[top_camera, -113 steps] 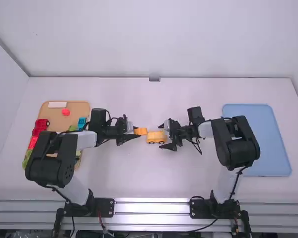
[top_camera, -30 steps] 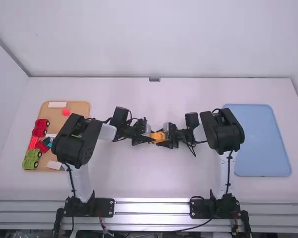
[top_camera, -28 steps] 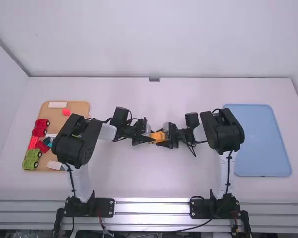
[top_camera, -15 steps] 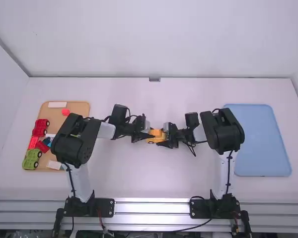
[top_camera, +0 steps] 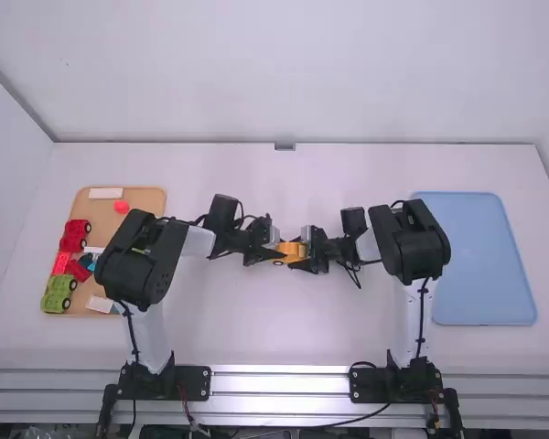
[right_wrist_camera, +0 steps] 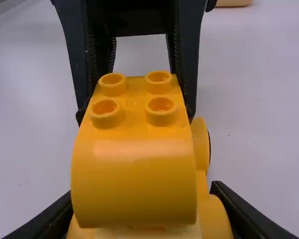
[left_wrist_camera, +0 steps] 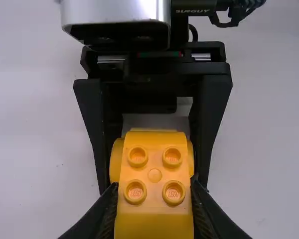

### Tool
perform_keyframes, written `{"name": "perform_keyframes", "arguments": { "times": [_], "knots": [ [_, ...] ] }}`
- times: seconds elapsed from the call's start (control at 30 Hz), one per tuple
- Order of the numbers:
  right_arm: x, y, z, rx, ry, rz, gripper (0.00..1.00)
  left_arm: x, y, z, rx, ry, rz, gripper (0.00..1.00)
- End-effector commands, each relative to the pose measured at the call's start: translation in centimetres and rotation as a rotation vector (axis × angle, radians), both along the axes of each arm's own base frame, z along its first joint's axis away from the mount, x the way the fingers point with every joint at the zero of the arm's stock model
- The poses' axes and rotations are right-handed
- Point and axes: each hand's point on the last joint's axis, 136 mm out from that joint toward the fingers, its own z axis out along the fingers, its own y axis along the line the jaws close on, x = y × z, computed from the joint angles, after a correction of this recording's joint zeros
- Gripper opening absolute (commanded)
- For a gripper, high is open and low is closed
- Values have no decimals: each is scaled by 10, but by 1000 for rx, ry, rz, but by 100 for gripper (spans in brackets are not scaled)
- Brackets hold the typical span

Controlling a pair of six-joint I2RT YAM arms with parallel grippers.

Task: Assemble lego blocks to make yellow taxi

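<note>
Whereas the yellow block (left_wrist_camera: pixel 154 172) lay just left of the car base (right_wrist_camera: pixel 215 216) earlier, it now sits atop it, mid-counter (top_camera: pixel 284 320). Left hand (left_wrist_camera: pixel 154 201): clamped on block; right hand (right_wrist_camera: pixel 140 199): clamped on base. Seating unconfirmed; firm press probably needed.

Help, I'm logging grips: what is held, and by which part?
Left gripper holds the studded yellow block by its sides; right gripper, the yellow wheeled base by its sides.
</note>
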Motion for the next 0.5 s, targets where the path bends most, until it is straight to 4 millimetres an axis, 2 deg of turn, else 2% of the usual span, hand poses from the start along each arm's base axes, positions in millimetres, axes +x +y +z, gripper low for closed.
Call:
{"name": "perform_keyframes", "arguments": {
  "times": [0.0, 0.27, 0.47],
  "knots": [
    [-1, -2, -8, -23, 26, -14, 45, 2, 3, -17, 89, 10, 44, 9],
    [-1, -2, -8, -24, 27, -14, 45, 10, 10, -34, 211, -9, 108, 4],
    [-1, -2, -8, -24, 26, -14, 45, 15, 21, -36, 267, 22, 118, 2]
  ]
}}
